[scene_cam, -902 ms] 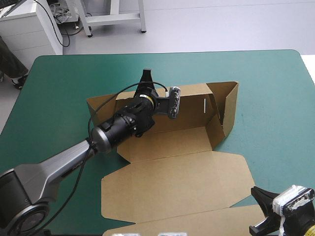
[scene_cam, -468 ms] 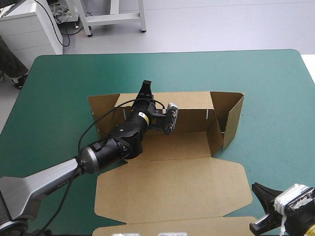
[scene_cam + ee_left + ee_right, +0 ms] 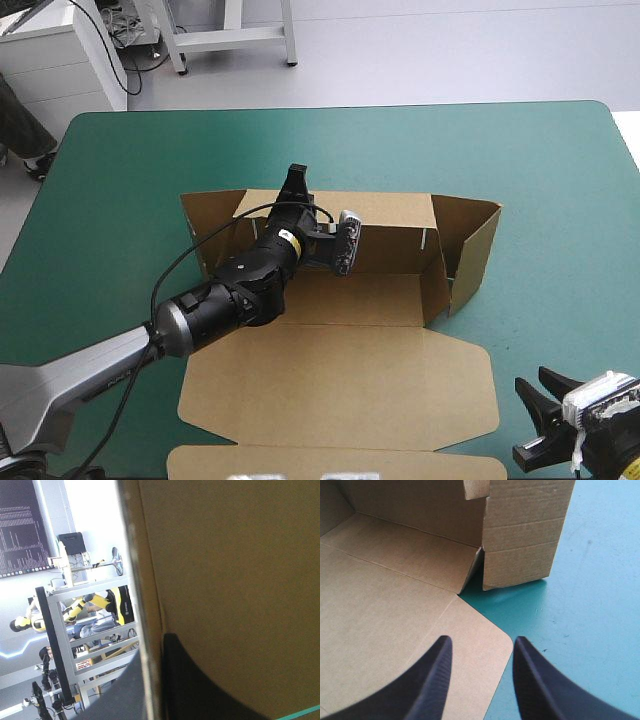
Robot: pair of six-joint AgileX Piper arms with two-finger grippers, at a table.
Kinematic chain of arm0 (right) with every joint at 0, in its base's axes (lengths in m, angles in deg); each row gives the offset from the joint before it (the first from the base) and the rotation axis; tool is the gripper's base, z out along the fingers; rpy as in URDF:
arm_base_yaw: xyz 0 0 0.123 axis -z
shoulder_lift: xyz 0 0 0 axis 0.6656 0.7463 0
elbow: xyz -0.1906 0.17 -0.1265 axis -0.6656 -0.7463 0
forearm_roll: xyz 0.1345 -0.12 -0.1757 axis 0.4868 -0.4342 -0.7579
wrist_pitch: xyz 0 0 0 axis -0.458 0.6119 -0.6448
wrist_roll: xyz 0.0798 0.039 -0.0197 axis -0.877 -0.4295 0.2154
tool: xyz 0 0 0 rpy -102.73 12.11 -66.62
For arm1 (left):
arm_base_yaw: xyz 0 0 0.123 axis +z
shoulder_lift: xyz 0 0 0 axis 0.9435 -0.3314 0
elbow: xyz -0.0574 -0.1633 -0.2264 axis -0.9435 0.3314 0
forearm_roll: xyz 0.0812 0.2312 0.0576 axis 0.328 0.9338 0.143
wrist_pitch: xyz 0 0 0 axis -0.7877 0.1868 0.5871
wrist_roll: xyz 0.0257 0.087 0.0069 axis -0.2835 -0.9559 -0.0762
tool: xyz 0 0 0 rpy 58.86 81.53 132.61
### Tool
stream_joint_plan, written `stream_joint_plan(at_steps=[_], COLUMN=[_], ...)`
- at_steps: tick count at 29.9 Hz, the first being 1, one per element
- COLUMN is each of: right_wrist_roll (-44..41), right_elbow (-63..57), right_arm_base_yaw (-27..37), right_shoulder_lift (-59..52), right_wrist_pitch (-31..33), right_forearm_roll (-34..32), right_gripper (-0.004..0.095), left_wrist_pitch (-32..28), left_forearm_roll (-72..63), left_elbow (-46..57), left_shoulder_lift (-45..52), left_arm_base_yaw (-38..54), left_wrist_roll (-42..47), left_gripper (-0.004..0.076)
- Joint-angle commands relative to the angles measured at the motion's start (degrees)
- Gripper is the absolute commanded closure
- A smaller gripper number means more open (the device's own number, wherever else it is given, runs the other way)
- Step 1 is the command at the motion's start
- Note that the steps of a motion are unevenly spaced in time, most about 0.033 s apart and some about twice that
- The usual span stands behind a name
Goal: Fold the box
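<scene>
The brown box (image 3: 340,380) lies mid-table with its lid flat toward the near edge. Its far wall (image 3: 390,215) and right side wall (image 3: 475,250) stand raised. My left gripper (image 3: 297,183) reaches over the tray and is shut on the top edge of the far wall left of its middle. In the left wrist view the board (image 3: 225,555) runs between the fingers of the left gripper (image 3: 152,650), one black finger (image 3: 200,685) on each face. My right gripper (image 3: 532,420) hovers open by the lid's near right corner. The right wrist view shows this right gripper (image 3: 480,645) with the lid (image 3: 385,625) and side wall (image 3: 525,535) ahead.
Bare teal-green cover (image 3: 560,200) stretches to the right of the box and along the far edge (image 3: 330,125). The lid's front flap (image 3: 300,465) reaches the near edge of the table.
The left arm has drawn back, sliding the box toward the near edge and squaring it up; the right side wall has swung outward. The right gripper has dropped back slightly.
</scene>
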Motion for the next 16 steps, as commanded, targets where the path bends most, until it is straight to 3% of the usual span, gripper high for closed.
stream_joint_plan(at_steps=[1,9,16], right_wrist_roll=[-0.97,-7.29,-7.31], right_elbow=[2.09,8.23,21.74], right_arm_base_yaw=[0.31,0.31,0.31], right_shoulder_lift=[1.07,6.10,22.27], right_wrist_pitch=[-3.86,-3.84,-0.66], right_forearm_roll=[-0.50,-3.94,-9.59], right_gripper=[0.0408,0.0408,0.0408], left_wrist_pitch=[0.58,0.73,0.73], left_forearm_roll=[0.89,0.48,0.48], left_elbow=[-1.37,-1.37,-1.37], left_shoulder_lift=[2.95,2.95,2.95], left_arm_base_yaw=[-0.56,-0.56,-0.56], left_wrist_roll=[-1.28,-0.93,-0.93], left_gripper=[0.0731,0.0731,0.0731])
